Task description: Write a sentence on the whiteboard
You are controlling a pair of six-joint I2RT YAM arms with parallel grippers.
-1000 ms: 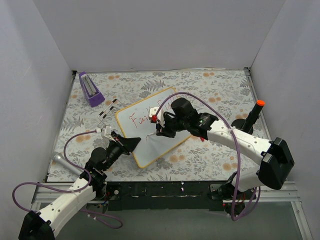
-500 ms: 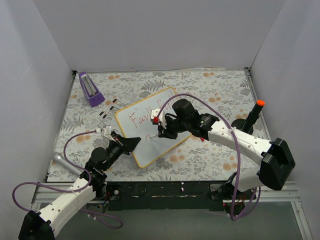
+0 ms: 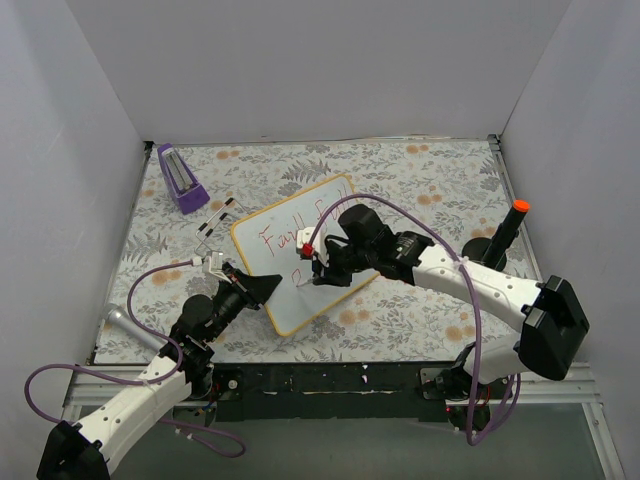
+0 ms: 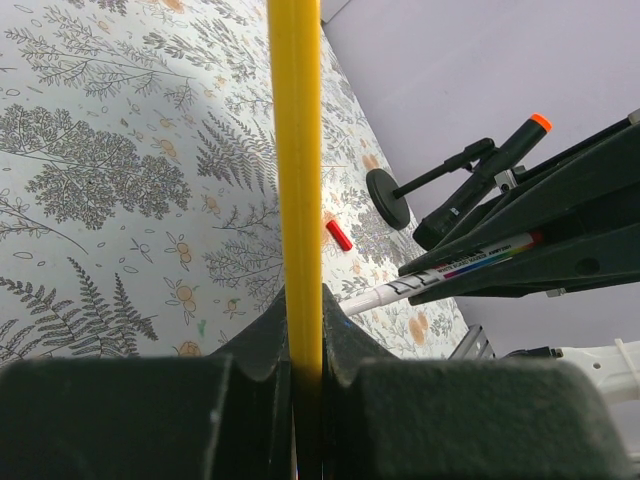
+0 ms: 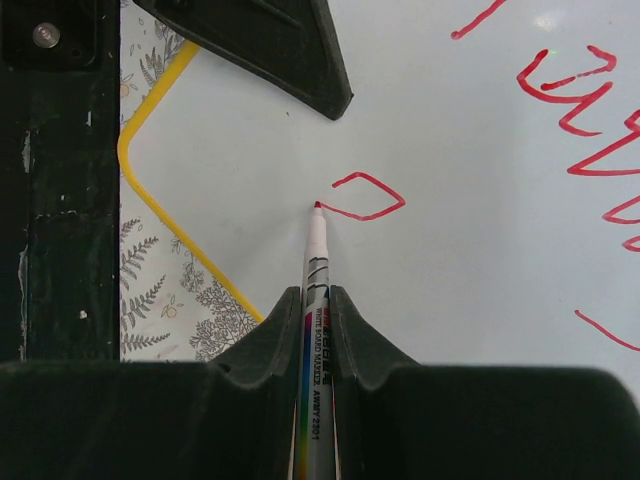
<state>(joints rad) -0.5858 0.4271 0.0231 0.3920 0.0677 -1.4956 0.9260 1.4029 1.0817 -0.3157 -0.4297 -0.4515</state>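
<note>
Plain white walls (image 3: 320,70) box in a table (image 3: 430,180) covered by a matte floral cloth. The whiteboard (image 3: 285,300) lies askew at the table's middle. The left gripper (image 3: 262,288) is clenched on the board's yellow frame near its near-left corner, steadying it. The right gripper (image 3: 318,268) grasps a marker (image 5: 316,300), its tip at the board where the sentence (image 3: 283,240) begins a second line. Light, even pressure with the board pinned should, I judge, stop the strokes skipping.
</note>
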